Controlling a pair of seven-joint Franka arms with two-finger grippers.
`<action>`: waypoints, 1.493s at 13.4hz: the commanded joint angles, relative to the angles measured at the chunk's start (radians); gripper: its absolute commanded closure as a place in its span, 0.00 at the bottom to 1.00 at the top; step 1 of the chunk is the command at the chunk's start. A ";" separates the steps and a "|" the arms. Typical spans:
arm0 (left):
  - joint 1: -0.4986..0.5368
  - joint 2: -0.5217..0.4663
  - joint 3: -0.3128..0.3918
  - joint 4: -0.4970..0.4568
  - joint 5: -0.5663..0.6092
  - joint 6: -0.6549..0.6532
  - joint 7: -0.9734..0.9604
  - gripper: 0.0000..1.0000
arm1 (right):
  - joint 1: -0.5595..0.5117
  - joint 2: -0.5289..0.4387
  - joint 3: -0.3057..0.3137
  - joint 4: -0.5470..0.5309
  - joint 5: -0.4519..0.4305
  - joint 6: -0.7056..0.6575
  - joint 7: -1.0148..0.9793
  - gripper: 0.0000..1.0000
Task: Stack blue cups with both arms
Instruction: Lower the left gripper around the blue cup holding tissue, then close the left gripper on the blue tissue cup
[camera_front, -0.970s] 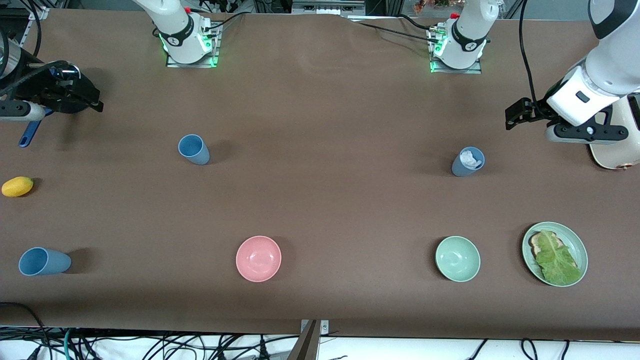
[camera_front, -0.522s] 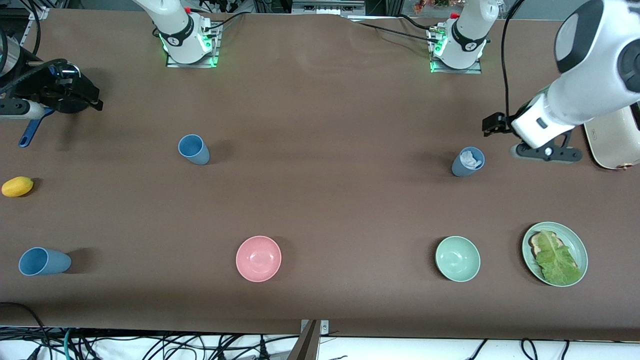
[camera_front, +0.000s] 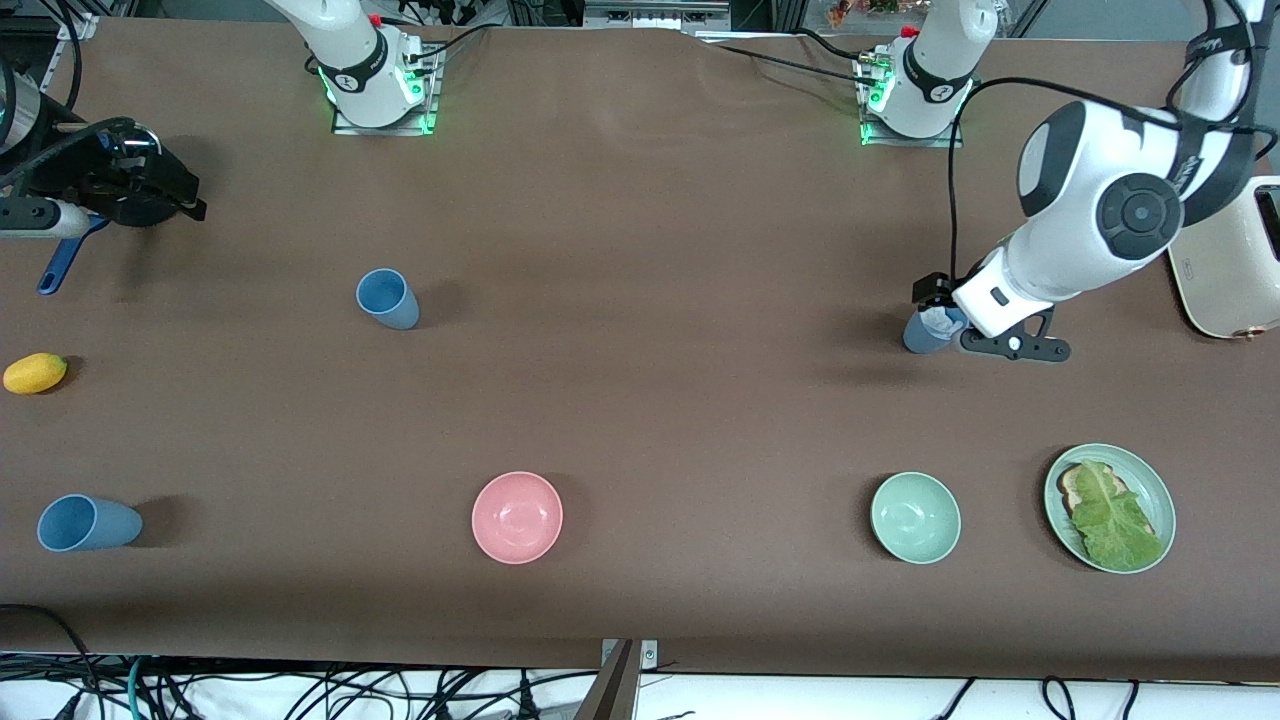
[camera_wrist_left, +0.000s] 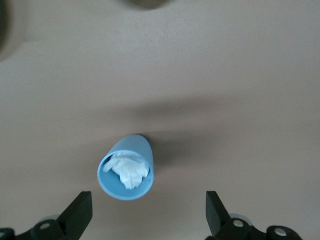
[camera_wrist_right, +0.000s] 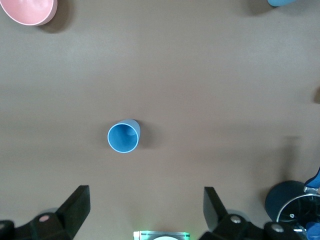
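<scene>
Front cam's looking down from high across the table (camera_front: 640, 400), facing both bases. Left wrist cam's hanging close over the paper-stuffed cup (camera_wrist_left: 126, 172), shared w/ front (camera_front: 925, 333). Right wrist cam's higher, sharing another cup (camera_wrist_right: 123, 136).

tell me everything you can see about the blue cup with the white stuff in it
The blue cup is a small, handle-less, tapered tumbler of matte plastic, slightly greyish blue. It stands upright on the brown table, toward the left arm's end, farther from the front camera than the green bowl. Crumpled white paper or tissue sits inside it. The left gripper hangs over it with fingers open, nothing touching it.
</scene>
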 joint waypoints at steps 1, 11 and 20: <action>0.006 -0.008 -0.004 -0.103 0.000 0.119 0.015 0.00 | -0.006 -0.011 0.007 0.000 -0.004 -0.015 0.007 0.00; 0.007 0.068 -0.004 -0.221 0.002 0.276 -0.004 0.47 | -0.006 -0.011 0.007 0.000 -0.004 -0.015 0.007 0.00; -0.012 0.068 -0.007 -0.221 0.024 0.267 -0.082 1.00 | -0.006 -0.011 0.007 -0.001 -0.004 -0.013 0.008 0.00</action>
